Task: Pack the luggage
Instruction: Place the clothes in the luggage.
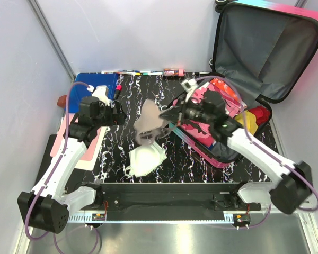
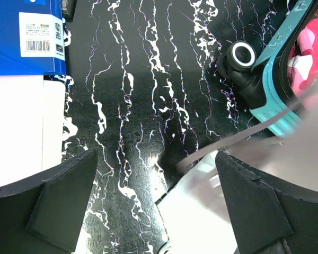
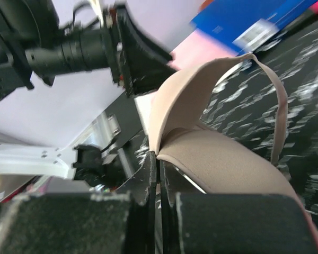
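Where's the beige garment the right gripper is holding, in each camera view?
Top external: beige garment blurred, just left of centre, held by the right gripper.
Left wrist: garment a blurred sheet, lower right.
Right wrist: garment centre frame, pinched.
Shared landmark: blue folder, barcode label in both wrist views.

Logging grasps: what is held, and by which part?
The right gripper pinches the beige garment by its edge; the left gripper holds nothing.
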You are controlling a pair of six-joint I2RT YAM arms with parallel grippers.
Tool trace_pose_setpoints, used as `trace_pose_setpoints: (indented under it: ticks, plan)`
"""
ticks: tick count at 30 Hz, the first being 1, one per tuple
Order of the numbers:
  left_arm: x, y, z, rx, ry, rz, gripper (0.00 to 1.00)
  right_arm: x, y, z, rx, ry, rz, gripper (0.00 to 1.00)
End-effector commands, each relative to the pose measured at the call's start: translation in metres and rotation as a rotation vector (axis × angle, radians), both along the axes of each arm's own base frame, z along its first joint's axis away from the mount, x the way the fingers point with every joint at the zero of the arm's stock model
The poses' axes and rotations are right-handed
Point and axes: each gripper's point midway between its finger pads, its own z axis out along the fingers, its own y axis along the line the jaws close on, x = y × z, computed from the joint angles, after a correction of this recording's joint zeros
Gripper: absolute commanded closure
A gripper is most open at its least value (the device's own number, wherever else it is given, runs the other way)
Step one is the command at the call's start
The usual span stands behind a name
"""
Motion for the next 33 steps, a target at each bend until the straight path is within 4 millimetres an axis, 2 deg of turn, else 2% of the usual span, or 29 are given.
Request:
trace_pose_setpoints:
  ticks: [1, 2, 3, 4, 9, 10, 12, 13, 15, 18, 24, 28, 31, 33]
  plan:
    - [0.003, -0.005, 0.016, -0.026, -0.055, -0.013, 0.01, 0.005, -0.055, 0.064, -0.039, -0.194, -0.178, 1.0]
    - [0.003, -0.005, 0.017, -0.029, -0.056, -0.014, 0.01, 0.007, -0.07, 0.059, -0.091, -0.189, -0.218, 1.0]
    - [0.003, -0.005, 0.016, -0.028, -0.052, -0.013, 0.01, 0.007, -0.079, 0.069, -0.102, -0.212, -0.254, 1.0]
    - [0.003, -0.005, 0.016, -0.03, -0.051, -0.014, 0.01, 0.006, -0.097, 0.071, -0.147, -0.228, -0.319, 1.0]
    - [0.002, -0.008, 0.015, -0.039, -0.047, -0.024, 0.01, 0.005, -0.151, 0.091, -0.267, -0.274, -0.544, 1.0]
    - [0.002, -0.008, 0.015, -0.04, -0.047, -0.024, 0.01, -0.001, -0.163, 0.089, -0.302, -0.274, -0.573, 1.0]
    - [0.002, -0.009, 0.015, -0.043, -0.046, -0.026, 0.01, -0.004, -0.185, 0.099, -0.32, -0.29, -0.669, 1.0]
    - [0.002, -0.009, 0.016, -0.045, -0.047, -0.026, 0.01, -0.008, -0.192, 0.095, -0.346, -0.279, -0.689, 1.0]
    - [0.002, -0.01, 0.015, -0.048, -0.044, -0.031, 0.01, -0.016, -0.207, 0.105, -0.345, -0.289, -0.742, 1.0]
    - [0.002, -0.012, 0.014, -0.054, -0.041, -0.038, 0.01, -0.025, -0.22, 0.107, -0.347, -0.286, -0.783, 1.0]
    - [0.001, -0.014, 0.014, -0.058, -0.04, -0.045, 0.01, -0.027, -0.241, 0.088, -0.424, -0.252, -0.861, 1.0]
    - [0.001, -0.015, 0.013, -0.058, -0.037, -0.048, 0.01, -0.025, -0.248, 0.077, -0.466, -0.231, -0.89, 1.0]
    - [0.001, -0.015, 0.011, -0.056, -0.032, -0.047, 0.01, -0.02, -0.248, 0.06, -0.505, -0.198, -0.899, 1.0]
    - [0.001, -0.016, 0.011, -0.056, -0.029, -0.049, 0.01, -0.013, -0.245, 0.04, -0.549, -0.161, -0.891, 1.0]
